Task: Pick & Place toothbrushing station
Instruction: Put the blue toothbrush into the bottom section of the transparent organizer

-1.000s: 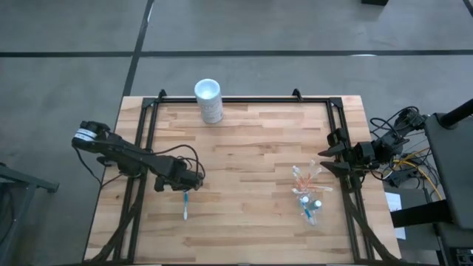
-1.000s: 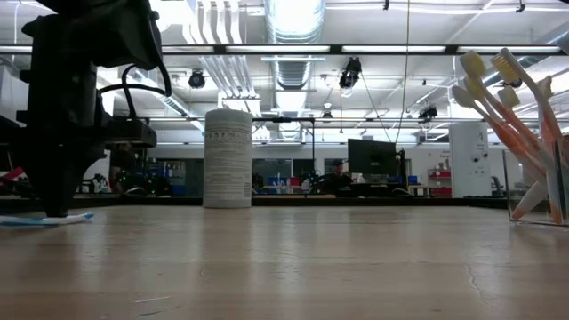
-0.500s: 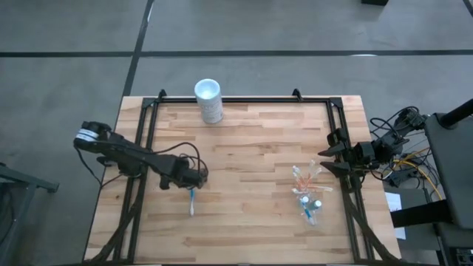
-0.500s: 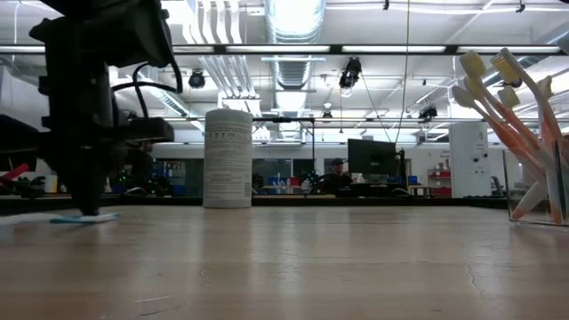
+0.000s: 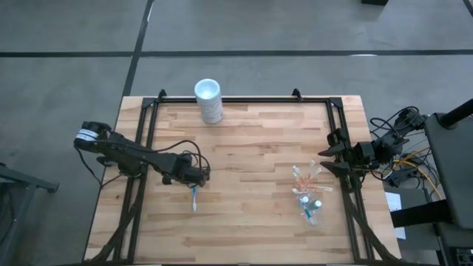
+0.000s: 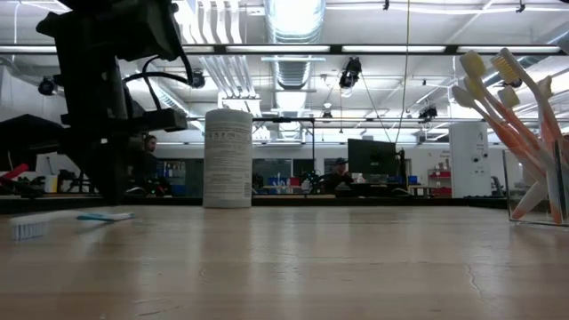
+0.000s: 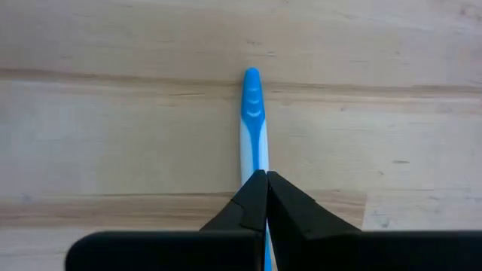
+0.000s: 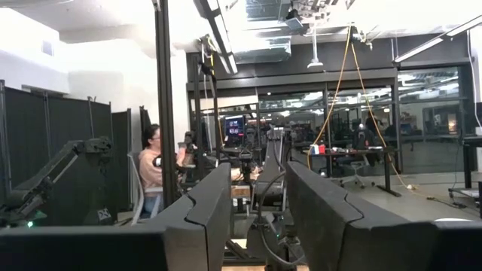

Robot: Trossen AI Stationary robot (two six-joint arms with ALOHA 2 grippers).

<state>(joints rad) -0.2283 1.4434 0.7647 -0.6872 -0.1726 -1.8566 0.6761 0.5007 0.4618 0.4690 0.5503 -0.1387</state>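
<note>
A blue-and-white toothbrush [image 5: 194, 199] lies flat on the wooden table, left of centre; it also shows in the low view [image 6: 76, 220] and the left wrist view [image 7: 253, 120]. My left gripper [image 5: 196, 178] is shut right over its handle. The clear cup [image 5: 308, 203] holding several orange-and-white and blue-and-white toothbrushes [image 6: 520, 116] stands at the table's right. My right gripper [image 5: 323, 161] waits open and empty at the table's right edge, fingers level [image 8: 256, 203]. My left gripper's shut fingertips [image 7: 256, 188] sit on top of the toothbrush's handle [image 7: 254, 162], short of its blue end [image 7: 252, 75]. The fingers come from above, pointing down. The brush runs on beneath them and lies flat on the table; whether they press it, I cannot tell.
A taller opaque white cup [image 5: 208, 100] stands at the far edge, left of centre, also in the low view [image 6: 228, 158]. A black frame [image 5: 244, 100] runs along the table's far and side edges. A person sits in the room beyond [image 8: 151, 162].
My left gripper has gone toward the table's right edge, staying low and shut. The blue-and-white toothbrush has slid along the table with it toward the right, still lying flat.
</note>
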